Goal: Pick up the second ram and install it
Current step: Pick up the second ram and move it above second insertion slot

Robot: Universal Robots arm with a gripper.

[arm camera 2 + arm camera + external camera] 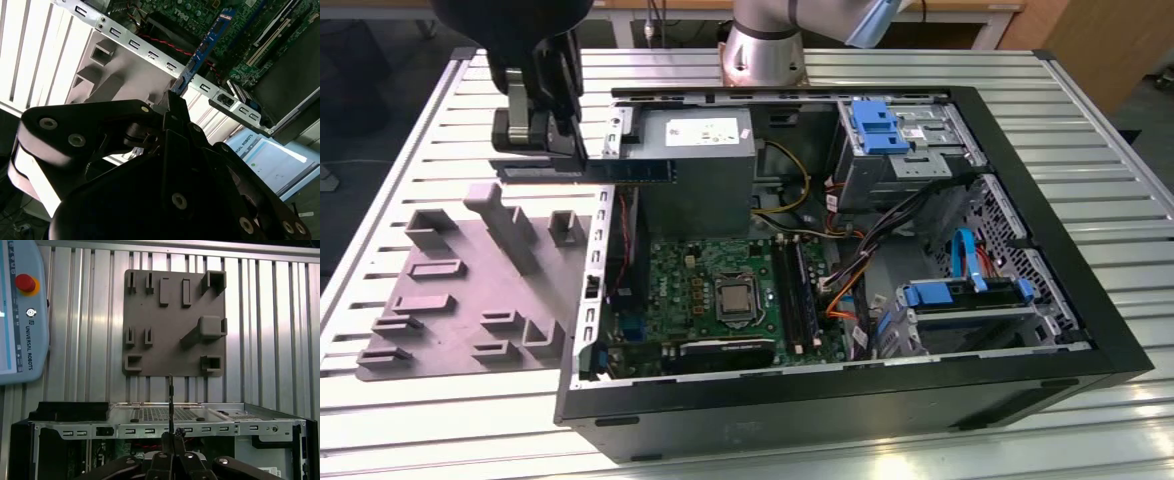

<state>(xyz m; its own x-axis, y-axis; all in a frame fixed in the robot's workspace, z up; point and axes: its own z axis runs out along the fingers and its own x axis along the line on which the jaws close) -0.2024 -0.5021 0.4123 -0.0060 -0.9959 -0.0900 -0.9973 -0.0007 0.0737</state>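
My gripper [544, 158] is shut on the second ram [607, 171], a long dark stick held level in the air. It hangs over the slotted wall of the open computer case [854, 400], between the grey moulded tray [467, 290] and the power supply. In the second wrist view the second ram [202, 47] reaches out from the fingers [172, 107] towards the green board [250, 60]. In the first wrist view the second ram [170, 400] appears edge-on below the tray [172, 325]. The green board [720, 290] lies inside the case, with its long black slots [797, 295] to the exterior view's right of the processor socket.
A grey power supply [694, 150], blue drive carriers [874, 125] and loose cables [854, 270] crowd the case. The case stands on a slatted metal table [1121, 150]. A teach pendant [20, 310] lies on the table beside the tray.
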